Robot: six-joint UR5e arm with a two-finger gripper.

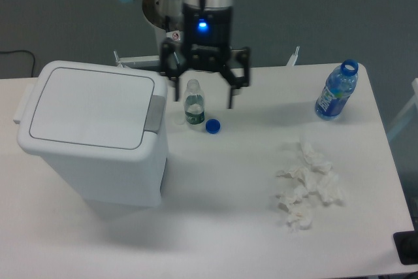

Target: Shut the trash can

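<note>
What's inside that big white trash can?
That cannot be seen: the trash can has its flat lid down, covering the opening. Nothing rests on the lid. The open gripper hangs to its right, above a small bottle.

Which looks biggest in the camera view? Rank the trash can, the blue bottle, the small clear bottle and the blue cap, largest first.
1. Trash can
2. Blue bottle
3. Small clear bottle, shorter than the blue bottle and slimmer
4. Blue cap
</note>
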